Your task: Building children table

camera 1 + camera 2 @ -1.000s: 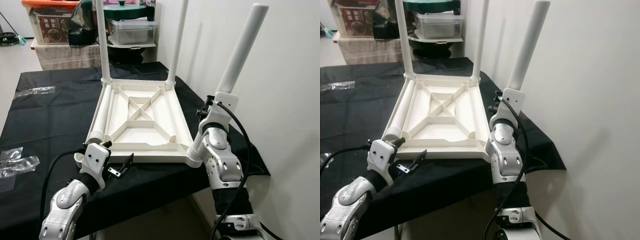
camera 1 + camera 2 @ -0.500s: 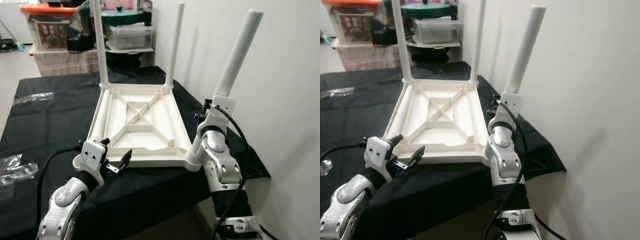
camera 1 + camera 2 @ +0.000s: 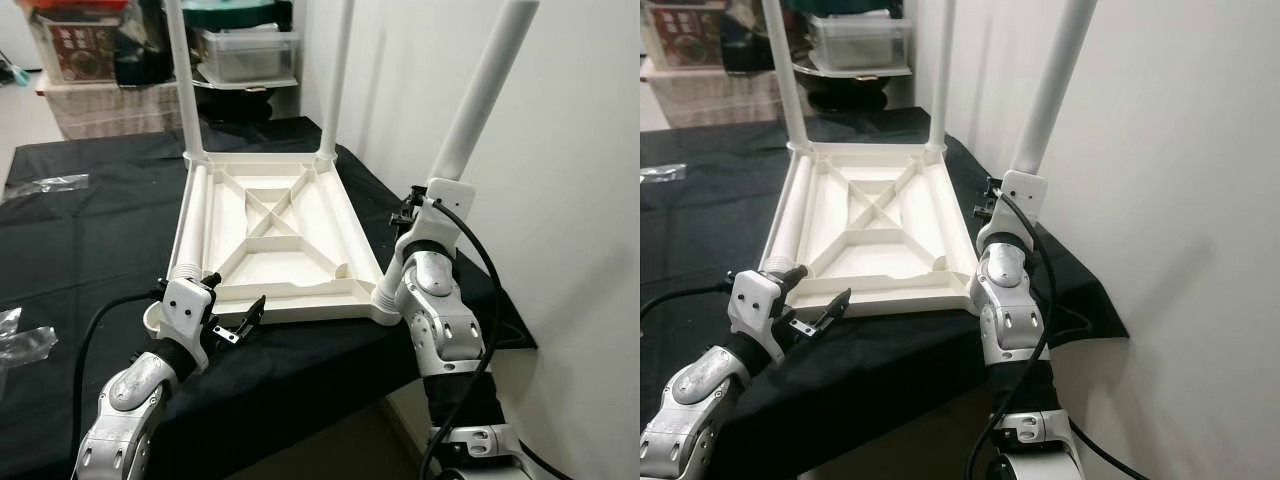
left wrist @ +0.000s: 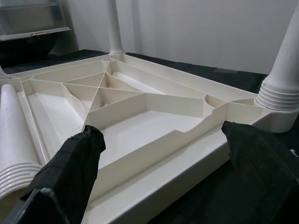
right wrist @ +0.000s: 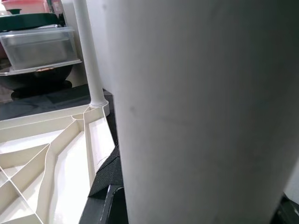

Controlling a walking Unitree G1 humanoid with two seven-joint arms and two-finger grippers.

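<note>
Two tools work the upturned children's table [image 3: 270,235] on the black worktop [image 3: 80,230]. Left tool [image 3: 232,322], spread open, hovers empty at its 6 o'clock edge. Right tool grips the tilted third leg [image 3: 475,105] at 4 o'clock; forcing it could cross-thread its socket or shove the table. Fourth leg [image 3: 197,225] lies loose inside.

Head cams sit high, looking forward and down over the black-draped bench [image 3: 90,240] at the upturned white tabletop [image 3: 275,235] (both eyes share almost the same scene). Left wrist cam skims low across the tabletop's ribs, very close. Right wrist cam is jammed against a white leg [image 5: 201,107].
</note>
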